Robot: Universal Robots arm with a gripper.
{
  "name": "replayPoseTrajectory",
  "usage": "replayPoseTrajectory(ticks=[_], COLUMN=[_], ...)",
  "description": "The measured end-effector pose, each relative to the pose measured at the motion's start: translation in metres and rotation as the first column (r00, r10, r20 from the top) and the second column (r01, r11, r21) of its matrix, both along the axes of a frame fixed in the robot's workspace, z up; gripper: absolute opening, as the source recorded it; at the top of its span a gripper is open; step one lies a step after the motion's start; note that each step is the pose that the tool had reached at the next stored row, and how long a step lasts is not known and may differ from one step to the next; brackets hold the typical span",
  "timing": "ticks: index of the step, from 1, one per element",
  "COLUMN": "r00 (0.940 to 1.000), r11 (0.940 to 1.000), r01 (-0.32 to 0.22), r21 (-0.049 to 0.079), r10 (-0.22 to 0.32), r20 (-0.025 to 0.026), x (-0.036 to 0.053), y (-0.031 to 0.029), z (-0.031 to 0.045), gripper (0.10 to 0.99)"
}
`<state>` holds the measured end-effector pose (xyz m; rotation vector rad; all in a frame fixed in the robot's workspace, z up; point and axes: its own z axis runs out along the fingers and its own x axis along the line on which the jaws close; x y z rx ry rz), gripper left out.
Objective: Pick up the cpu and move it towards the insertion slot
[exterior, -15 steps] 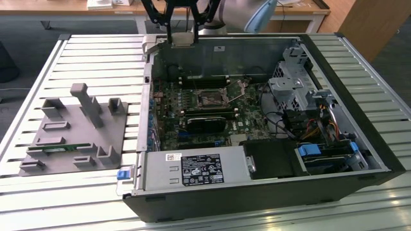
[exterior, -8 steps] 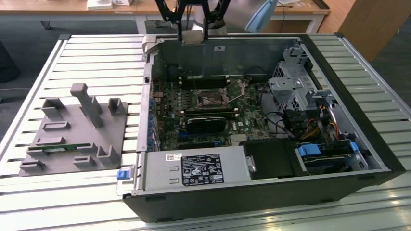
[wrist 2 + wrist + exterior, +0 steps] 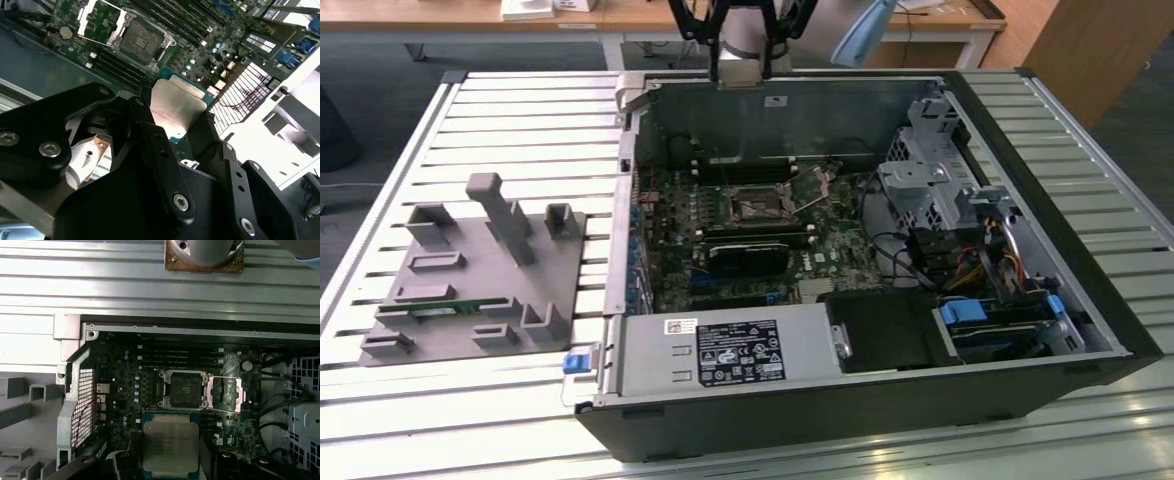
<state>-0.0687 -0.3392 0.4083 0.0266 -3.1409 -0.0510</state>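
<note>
My pincer (image 3: 175, 127) grips the cpu (image 3: 171, 446) between its closed fingers; in the first wrist view, the insertion slot (image 3: 183, 389) lies just beyond it.

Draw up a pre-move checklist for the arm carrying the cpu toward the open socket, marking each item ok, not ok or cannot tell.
1. The cpu held in the gripper: ok, fingers flank it in both wrist views.
2. The insertion slot open, bare: ok.
3. Socket lever swung aside: ok.
4. Chip level with board: cannot tell.
5. Chip over slot: not ok, it sits beside it.
6. Pins undamaged: cannot tell.
</note>
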Motion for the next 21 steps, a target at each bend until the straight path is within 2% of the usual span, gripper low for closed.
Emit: replayPoseTrajectory(ticks=[3,14,16,21], r00=[1.0000,0.9999,0.9999,0.9999], r11=[1.0000,1.0000,1.0000,1.0000], r01=[0.000,0.001,0.001,0.001], r21=[0.000,0.000,0.000,0.000], r10=[0.000,-0.001,-0.001,-0.001], r20=[0.0012,0.0121,0.0144,0.0149], x=[0.0074,0.0335,0.0363,0.0367], y=[0.0013,0.0029,0.0031,0.0031], z=[0.0000,0.0000,0.0000,0.0000], gripper=[0.541,0.541,0.541,0.541])
